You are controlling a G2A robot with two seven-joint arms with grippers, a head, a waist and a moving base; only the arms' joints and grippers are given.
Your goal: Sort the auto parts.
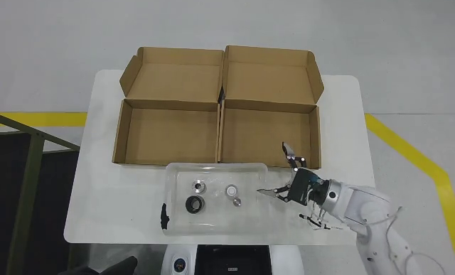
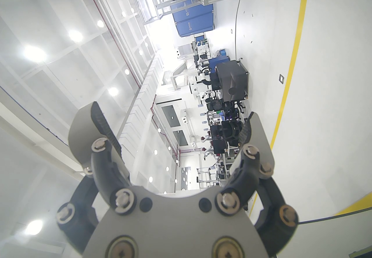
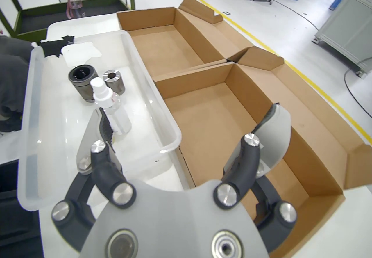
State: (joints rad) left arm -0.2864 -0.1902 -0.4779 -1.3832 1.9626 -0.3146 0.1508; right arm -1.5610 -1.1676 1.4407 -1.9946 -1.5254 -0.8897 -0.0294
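A clear plastic tray [image 1: 213,167] at the table's front holds a black linear bearing [image 1: 194,203], a silver bushing [image 1: 197,184] and a small white spray bottle [image 1: 232,193]. The right wrist view shows the bearing [image 3: 81,78], bushing [image 3: 114,80] and bottle [image 3: 112,108] standing close together in the tray [image 3: 151,87]. My right gripper [image 1: 279,174] hovers open and empty over the tray's right end, one finger above the tray, the other above the right cardboard box [image 3: 221,113]. My left gripper [image 2: 173,113] is open and empty, pointing up into the room.
Two open cardboard boxes [image 1: 167,136] [image 1: 266,136] sit side by side behind the tray, lids folded back. Black tape [image 1: 163,217] marks the tray's left end. A green cart [image 1: 28,154] stands left of the table.
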